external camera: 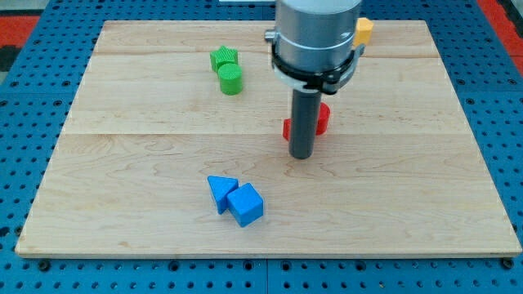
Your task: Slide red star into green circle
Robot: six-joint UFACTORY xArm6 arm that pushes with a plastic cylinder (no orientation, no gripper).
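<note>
rod hangs down the middle of the frame from a big grey arm housing [317, 37] at the top centre. your tip [301, 155] sits on the counter [122, 163] just below centre. no jaws on this rig, only the bare rod, so nothing is clenched or grasped.

red star [320, 119] is right behind the rod, mostly hidden; you see red poking out on both sides of the rod, more on the right. shape can't really be made out from what shows. your tip looks to be touching it or just beside it, on its near side toward the bottom of the frame.

green circle [231, 79] is in the upper left-centre, well apart from the red block, up and to the left. green star [223, 58] sits just above it, touching or nearly so.

blue triangle [221, 192] and blue cube [246, 204] are together in the lower centre-left, touching, below and left of your tip.

yellow block [364, 31] peeks out at the top, right of the arm housing, partly hidden, shape unclear.
</note>
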